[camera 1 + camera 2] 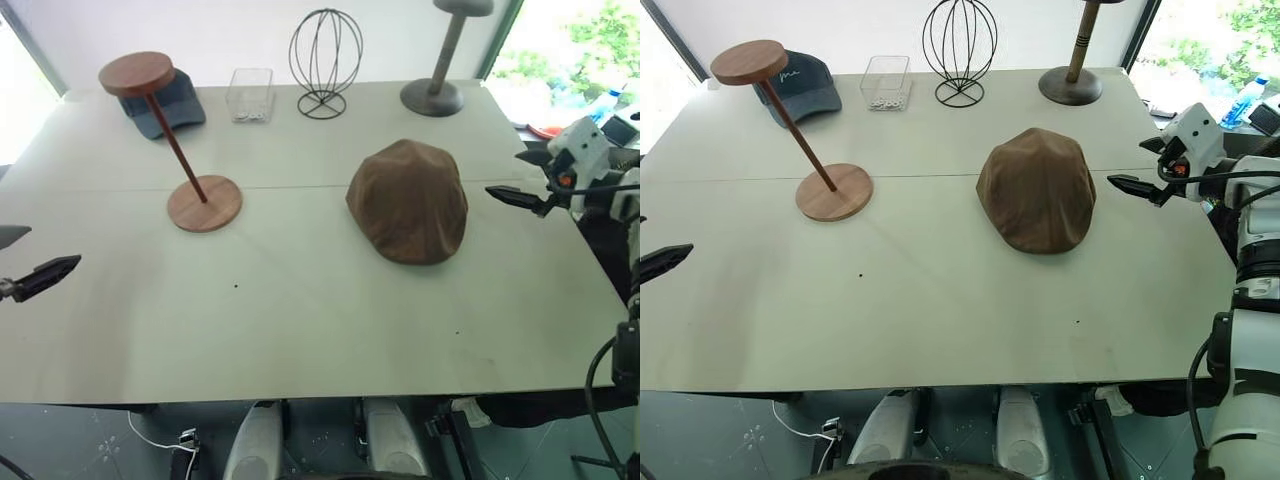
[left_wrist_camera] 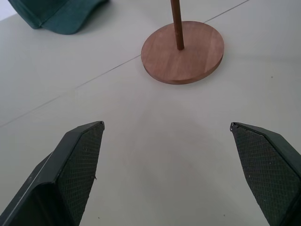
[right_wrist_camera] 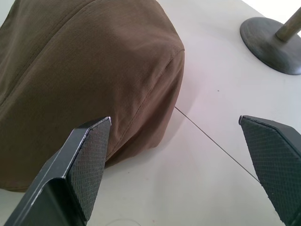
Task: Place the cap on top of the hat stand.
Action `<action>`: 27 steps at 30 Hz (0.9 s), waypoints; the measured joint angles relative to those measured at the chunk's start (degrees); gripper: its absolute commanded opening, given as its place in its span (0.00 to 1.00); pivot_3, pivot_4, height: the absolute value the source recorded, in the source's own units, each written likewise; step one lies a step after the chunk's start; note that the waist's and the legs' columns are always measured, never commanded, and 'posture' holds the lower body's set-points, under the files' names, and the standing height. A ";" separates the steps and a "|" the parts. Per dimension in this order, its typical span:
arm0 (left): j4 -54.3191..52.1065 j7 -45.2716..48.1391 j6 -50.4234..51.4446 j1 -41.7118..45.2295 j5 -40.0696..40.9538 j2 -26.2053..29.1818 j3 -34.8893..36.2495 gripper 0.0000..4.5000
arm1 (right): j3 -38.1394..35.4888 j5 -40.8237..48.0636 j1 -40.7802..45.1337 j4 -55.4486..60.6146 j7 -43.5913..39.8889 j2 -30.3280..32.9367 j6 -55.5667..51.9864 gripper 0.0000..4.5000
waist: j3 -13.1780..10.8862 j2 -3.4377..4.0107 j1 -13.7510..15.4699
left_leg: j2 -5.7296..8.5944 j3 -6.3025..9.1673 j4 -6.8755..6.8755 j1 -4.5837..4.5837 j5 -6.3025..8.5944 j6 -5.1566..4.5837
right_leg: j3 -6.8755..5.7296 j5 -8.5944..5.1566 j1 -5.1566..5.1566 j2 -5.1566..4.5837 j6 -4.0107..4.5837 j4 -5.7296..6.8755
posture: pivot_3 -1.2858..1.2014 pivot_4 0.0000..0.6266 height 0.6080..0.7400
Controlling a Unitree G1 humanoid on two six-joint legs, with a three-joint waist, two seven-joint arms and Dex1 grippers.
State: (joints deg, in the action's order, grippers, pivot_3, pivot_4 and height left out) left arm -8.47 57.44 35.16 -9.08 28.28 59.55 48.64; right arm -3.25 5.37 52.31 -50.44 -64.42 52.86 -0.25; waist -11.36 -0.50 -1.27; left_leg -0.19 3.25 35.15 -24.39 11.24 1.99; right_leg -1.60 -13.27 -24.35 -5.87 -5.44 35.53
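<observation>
1. The right fingers (image 3: 176, 165) stand wide apart and hold nothing; they hover beside the cap (image 1: 408, 200), at its right edge, with one finger close over the cap's rim and the other over bare surface (image 1: 300, 320)
2. The left fingers (image 2: 174, 165) are also spread wide and empty, well above the surface at its left side, pointing toward the stand (image 1: 175, 140); they are well apart from it
3. The cap lies flat on the surface, right of centre, crown up, touching neither set of fingers that can be seen
4. The stand rests on its round base (image 1: 204, 203) left of centre; its thin rod slants up and away to the left, ending in a flat round top disc (image 1: 136, 73), which is bare
5. A seam line (image 1: 290, 187) runs across the surface; the stand's base sits on it and the cap covers part of it
6. Behind the stand's top disc lies a dark blue cap (image 1: 170, 105), near the far left corner
7. Along the far edge, from left to right: a clear box (image 1: 250, 95), a black wire stand (image 1: 325, 62) and a grey stand (image 1: 440, 60) on a round dark base
8. The cap and the stand are well apart, with bare surface between them
</observation>
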 measured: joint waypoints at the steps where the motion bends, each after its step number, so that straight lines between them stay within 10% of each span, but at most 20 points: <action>1: 0.14 0.06 -0.35 0.18 0.00 0.00 -0.10 1.00 | -0.02 0.00 -0.02 -0.02 0.01 0.00 0.07 0.99 | 0.00 0.00 -0.04 | 0.00 0.00 0.00 0.01 0.00 0.00 | 0.01 0.00 0.00 0.00 0.00 0.01 | 0.52 0.24 1.00; 18: 6.25 1.11 2.84 12.17 3.80 3.45 -4.16 1.00 | -0.20 -0.34 0.34 -0.25 2.26 0.55 0.17 0.99 | 0.00 0.00 -0.07 | -0.03 -0.04 0.13 0.10 -0.04 0.06 | 0.10 0.00 -0.01 0.04 0.00 0.38 | 0.52 0.24 1.00; 27: 3.08 2.65 13.66 30.25 15.88 6.94 -14.65 1.00 | -1.06 1.66 -3.65 19.94 0.71 3.04 -6.17 0.99 | -0.02 -0.02 0.31 | -0.20 0.00 0.19 0.14 -0.08 0.12 | 0.14 0.11 -0.05 0.26 -0.19 0.60 | 0.52 0.24 1.00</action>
State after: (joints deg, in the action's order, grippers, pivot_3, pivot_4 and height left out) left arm -5.40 60.09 48.82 21.16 44.16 66.49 33.99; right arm -4.31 7.03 48.66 -30.50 -63.71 55.90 -6.42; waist -11.38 -0.52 -0.97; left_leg -0.40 3.24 35.34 -24.25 11.16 2.10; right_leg -1.46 -13.16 -24.40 -5.61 -5.63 36.12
